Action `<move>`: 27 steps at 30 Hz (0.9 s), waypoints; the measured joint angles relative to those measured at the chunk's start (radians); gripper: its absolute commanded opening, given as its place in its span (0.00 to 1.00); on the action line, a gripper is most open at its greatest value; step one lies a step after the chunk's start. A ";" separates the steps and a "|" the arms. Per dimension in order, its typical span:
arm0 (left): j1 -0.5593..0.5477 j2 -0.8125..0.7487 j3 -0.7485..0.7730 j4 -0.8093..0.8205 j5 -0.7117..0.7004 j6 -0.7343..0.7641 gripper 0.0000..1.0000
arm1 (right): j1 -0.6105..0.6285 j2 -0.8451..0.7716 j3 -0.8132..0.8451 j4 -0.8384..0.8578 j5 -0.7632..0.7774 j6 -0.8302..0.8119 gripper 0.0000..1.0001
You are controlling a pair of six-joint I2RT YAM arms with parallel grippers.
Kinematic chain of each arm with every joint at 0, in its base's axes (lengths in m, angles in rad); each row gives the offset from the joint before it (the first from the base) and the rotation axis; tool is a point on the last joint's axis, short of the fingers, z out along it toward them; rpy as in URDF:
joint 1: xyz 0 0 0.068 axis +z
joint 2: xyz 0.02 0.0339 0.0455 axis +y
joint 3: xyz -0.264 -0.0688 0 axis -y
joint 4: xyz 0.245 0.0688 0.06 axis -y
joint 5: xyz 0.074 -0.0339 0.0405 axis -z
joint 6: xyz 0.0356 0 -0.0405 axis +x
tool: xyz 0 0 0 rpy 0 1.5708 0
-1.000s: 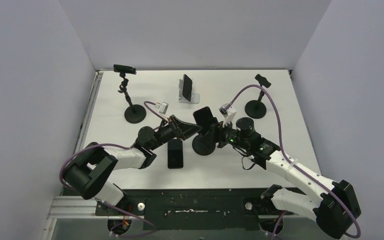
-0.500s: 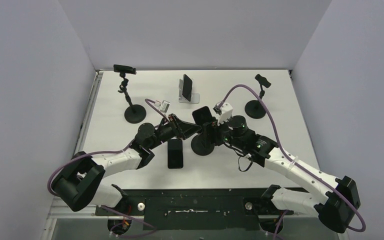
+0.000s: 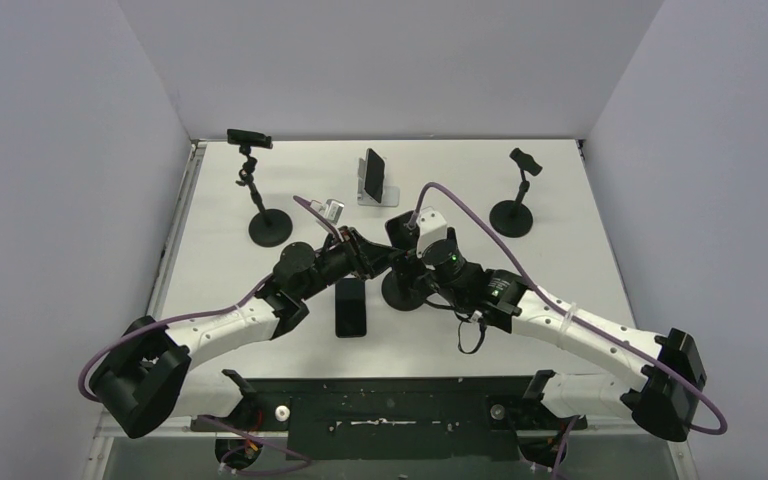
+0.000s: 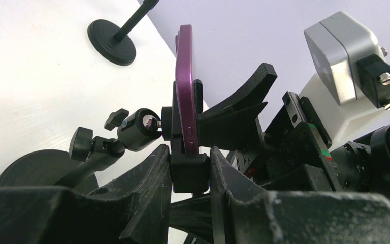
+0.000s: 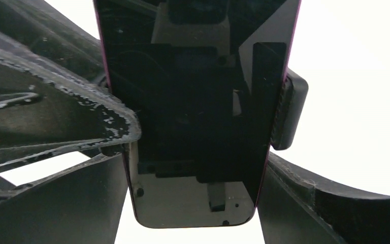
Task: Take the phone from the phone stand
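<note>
The purple-edged phone (image 3: pixel 398 229) stands upright in the black clamp of a phone stand (image 3: pixel 397 293) at the table's middle. In the left wrist view the phone (image 4: pixel 185 86) is seen edge-on. My left gripper (image 4: pixel 190 169) is shut on the clamp's lower block (image 4: pixel 190 173), with the stand's ball joint (image 4: pixel 141 127) to its left. In the right wrist view the phone's dark screen (image 5: pixel 195 91) fills the middle. My right gripper (image 5: pixel 195 206) is open around the phone's lower end, one finger beside each long edge. Both grippers meet at the stand, the left (image 3: pixel 378 262) and the right (image 3: pixel 412 264).
A second black phone (image 3: pixel 350 307) lies flat just left of the stand's base. At the back, a phone leans on a silver stand (image 3: pixel 373 178). A tall stand (image 3: pixel 270 228) with a phone stands back left. An empty stand (image 3: pixel 512 215) stands back right.
My right arm has moved left and forward, bringing its gripper around the phone. My left arm has turned its gripper a little. The stand and phone have kept their place.
</note>
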 measured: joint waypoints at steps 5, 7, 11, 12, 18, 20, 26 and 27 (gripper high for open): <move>-0.001 -0.004 0.002 -0.012 -0.009 0.000 0.00 | 0.010 0.005 0.000 -0.007 0.054 0.003 0.86; -0.001 -0.005 0.002 -0.013 -0.009 0.000 0.00 | 0.010 0.005 0.000 -0.005 0.067 0.004 0.89; -0.001 -0.005 0.002 -0.014 -0.010 -0.001 0.00 | 0.010 0.000 -0.007 0.011 0.082 0.004 0.91; -0.001 -0.005 0.002 -0.014 -0.010 -0.001 0.00 | 0.010 -0.004 -0.012 0.017 0.083 0.004 0.90; -0.001 -0.005 0.002 -0.014 -0.010 -0.002 0.00 | 0.010 -0.021 -0.027 0.051 0.081 0.003 0.74; -0.001 -0.005 0.002 -0.014 -0.009 -0.003 0.00 | 0.010 -0.022 -0.033 0.063 0.077 0.003 0.64; 0.000 -0.005 0.002 -0.011 -0.011 -0.004 0.00 | 0.008 -0.024 -0.042 0.077 0.066 0.003 0.22; 0.001 -0.005 0.001 -0.010 -0.010 -0.005 0.00 | 0.006 -0.027 -0.046 0.082 0.066 0.003 0.12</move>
